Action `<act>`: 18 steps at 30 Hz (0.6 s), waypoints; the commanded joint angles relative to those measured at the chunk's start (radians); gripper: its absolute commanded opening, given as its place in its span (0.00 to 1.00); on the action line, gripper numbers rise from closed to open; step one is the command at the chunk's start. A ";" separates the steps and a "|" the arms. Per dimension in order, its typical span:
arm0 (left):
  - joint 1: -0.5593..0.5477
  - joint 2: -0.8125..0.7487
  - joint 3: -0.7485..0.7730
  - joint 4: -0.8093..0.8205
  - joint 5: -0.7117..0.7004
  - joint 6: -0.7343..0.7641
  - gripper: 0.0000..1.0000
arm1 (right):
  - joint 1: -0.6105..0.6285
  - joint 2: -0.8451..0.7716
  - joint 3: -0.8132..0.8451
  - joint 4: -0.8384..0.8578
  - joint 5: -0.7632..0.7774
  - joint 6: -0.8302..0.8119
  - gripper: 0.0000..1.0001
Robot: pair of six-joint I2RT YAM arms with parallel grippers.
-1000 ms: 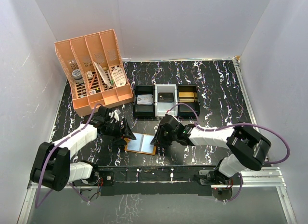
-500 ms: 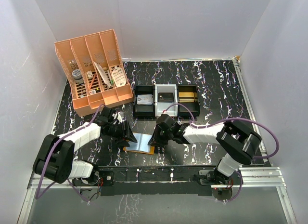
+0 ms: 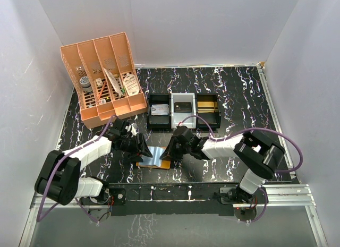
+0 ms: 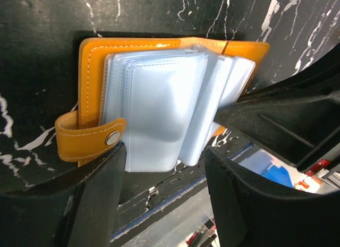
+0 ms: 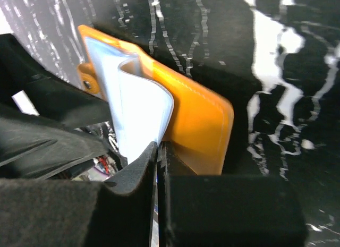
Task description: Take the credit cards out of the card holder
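The orange card holder (image 3: 166, 164) lies open on the black marbled table between my two grippers. In the left wrist view its cover (image 4: 93, 50) shows a snap tab and a fan of pale blue card leaves (image 4: 164, 103). My left gripper (image 4: 164, 162) is open, one finger on each side of the holder's near edge, holding nothing. My right gripper (image 5: 158, 147) is shut on the edge of one pale blue card (image 5: 141, 109) and lifts it off the orange cover (image 5: 199, 122). From above, the left gripper (image 3: 142, 148) and the right gripper (image 3: 169, 151) flank the holder closely.
A large orange slotted desk organizer (image 3: 103, 79) stands at the back left. Three small bins sit behind the holder: a black one (image 3: 159, 111), a white one with a black box (image 3: 183, 108), and one with a gold block (image 3: 207, 106). The table's front rail (image 3: 170, 191) is close by.
My right gripper has moved left over the holder and raised a pale blue leaf, so the orange cover now shows at the right. My left gripper has stayed almost in place.
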 commanded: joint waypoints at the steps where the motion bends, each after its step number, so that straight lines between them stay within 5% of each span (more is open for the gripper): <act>1: -0.005 -0.049 0.028 -0.110 -0.161 0.015 0.61 | -0.013 -0.057 -0.001 -0.090 0.079 -0.008 0.00; 18: -0.010 -0.097 0.071 -0.165 -0.265 0.033 0.74 | -0.026 -0.071 0.003 -0.141 0.107 -0.052 0.00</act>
